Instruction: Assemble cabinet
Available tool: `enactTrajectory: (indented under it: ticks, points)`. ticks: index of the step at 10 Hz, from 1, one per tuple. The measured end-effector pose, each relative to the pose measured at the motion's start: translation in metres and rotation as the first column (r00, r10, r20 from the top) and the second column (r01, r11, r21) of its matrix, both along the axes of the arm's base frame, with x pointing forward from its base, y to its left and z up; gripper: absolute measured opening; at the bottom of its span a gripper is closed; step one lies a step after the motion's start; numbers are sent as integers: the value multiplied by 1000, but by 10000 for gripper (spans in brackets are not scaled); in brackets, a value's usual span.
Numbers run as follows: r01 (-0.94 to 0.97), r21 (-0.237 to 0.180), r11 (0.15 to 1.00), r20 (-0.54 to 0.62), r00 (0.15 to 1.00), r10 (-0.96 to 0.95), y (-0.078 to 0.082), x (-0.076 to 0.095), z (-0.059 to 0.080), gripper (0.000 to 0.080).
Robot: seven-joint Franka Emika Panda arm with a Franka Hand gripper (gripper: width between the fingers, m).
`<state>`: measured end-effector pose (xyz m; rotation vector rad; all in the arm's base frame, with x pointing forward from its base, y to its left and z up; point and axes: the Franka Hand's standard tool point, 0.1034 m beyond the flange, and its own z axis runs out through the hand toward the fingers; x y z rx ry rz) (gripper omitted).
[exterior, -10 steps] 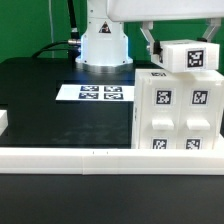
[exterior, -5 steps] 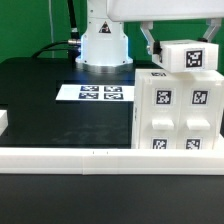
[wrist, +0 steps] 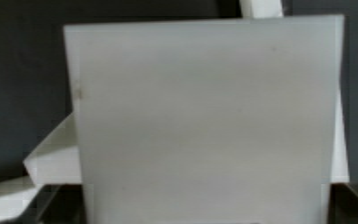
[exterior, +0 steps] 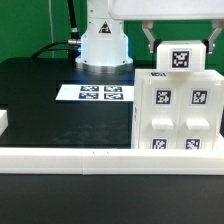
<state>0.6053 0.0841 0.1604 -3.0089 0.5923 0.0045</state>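
Tool (exterior: 182, 47) apparently pinching small white tagged block (exterior: 183, 60), just above cabinet (exterior: 178, 118), black counter (exterior: 40, 105) beneath

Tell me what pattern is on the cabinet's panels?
The cabinet is white with black-and-white square tags, clearest in the exterior view.

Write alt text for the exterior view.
The gripper holds a white tagged block over the cabinet at the exterior view's right. A marker board lies on the black table, beyond a long white rail.
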Motion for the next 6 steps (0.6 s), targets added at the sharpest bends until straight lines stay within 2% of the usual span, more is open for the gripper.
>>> enactTrajectory:
  ticks: [3,6]
  points:
    - [272,7,962,-16,962,-272,2,1,0,563]
    - [497,13,867,-34,867,-497,4,2,0,563]
